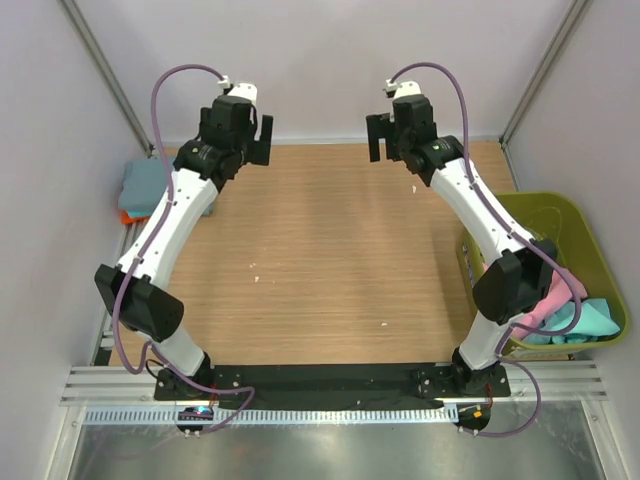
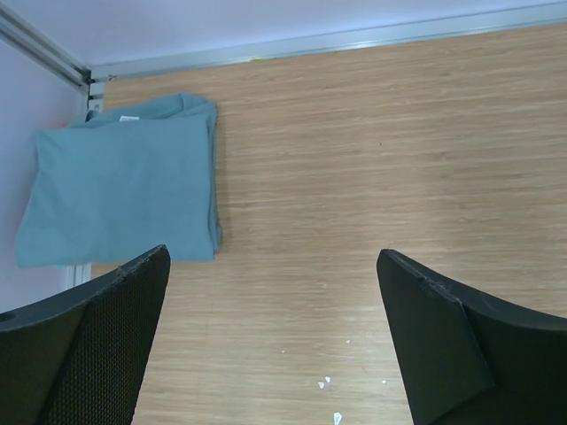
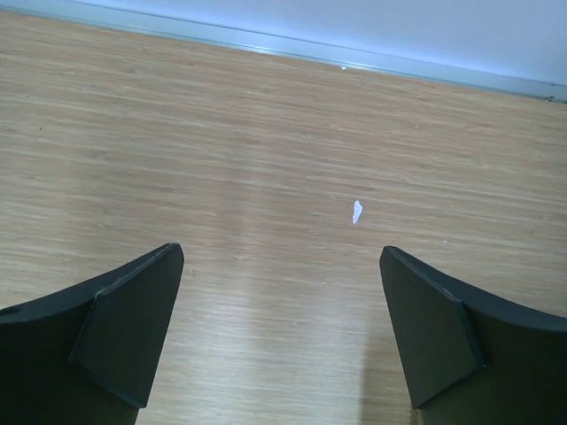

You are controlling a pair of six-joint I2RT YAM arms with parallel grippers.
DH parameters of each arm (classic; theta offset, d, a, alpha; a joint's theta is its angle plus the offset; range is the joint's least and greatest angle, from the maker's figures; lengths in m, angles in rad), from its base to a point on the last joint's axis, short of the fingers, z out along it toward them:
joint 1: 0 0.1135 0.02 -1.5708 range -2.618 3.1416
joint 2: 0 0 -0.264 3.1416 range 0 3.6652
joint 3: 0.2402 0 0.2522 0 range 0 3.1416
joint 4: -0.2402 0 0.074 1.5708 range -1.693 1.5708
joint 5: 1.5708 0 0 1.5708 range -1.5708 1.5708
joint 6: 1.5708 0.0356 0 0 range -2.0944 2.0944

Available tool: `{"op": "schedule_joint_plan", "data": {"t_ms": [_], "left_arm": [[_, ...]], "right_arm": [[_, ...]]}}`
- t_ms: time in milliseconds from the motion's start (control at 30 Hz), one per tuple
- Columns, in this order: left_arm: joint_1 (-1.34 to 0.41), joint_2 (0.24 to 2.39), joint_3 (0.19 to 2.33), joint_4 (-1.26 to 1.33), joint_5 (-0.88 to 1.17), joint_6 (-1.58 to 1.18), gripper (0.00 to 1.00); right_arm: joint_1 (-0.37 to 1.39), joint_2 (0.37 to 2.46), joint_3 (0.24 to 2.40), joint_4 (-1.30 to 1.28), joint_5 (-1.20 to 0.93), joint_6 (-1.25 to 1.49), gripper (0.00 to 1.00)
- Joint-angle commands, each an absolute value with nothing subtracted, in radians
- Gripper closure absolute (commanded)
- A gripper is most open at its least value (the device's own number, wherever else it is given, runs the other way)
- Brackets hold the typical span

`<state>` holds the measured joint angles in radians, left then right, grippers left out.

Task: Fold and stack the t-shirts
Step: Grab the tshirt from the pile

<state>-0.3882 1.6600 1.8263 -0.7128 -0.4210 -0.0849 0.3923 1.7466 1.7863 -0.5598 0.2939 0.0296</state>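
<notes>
A folded grey-blue t-shirt (image 1: 143, 185) lies at the table's far left edge on top of an orange one (image 1: 129, 216); it also shows in the left wrist view (image 2: 120, 189). A pink t-shirt (image 1: 556, 298) and a teal t-shirt (image 1: 584, 322) lie crumpled in the olive-green basket (image 1: 570, 215) at the right. My left gripper (image 1: 257, 139) is open and empty, raised over the far left of the table, right of the folded stack. My right gripper (image 1: 383, 137) is open and empty over the far right of the table.
The wooden table (image 1: 330, 260) carries a few small white scraps (image 1: 254, 273). Walls with metal frame posts close in the far side and both sides. The arm bases stand on a black rail (image 1: 330, 380) at the near edge.
</notes>
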Motion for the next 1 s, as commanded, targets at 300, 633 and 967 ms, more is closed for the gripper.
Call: {"op": "schedule_joint_plan", "data": {"t_ms": [300, 633, 967], "left_arm": [[-0.385, 1.729, 1.91, -0.652, -0.333, -0.009, 0.0], [-0.385, 1.736, 1.819, -0.644, -0.173, 0.025, 0.02], [-0.385, 1.755, 1.776, -0.607, -0.193, 0.021, 0.02]], "right_arm": [[0.269, 1.812, 2.114, -0.69, 0.269, -0.003, 0.0], [-0.116, 1.602, 1.813, -0.839, 0.187, -0.054, 0.05], [-0.307, 1.511, 1.544, -1.152, 0.105, -0.035, 0.07]]}}
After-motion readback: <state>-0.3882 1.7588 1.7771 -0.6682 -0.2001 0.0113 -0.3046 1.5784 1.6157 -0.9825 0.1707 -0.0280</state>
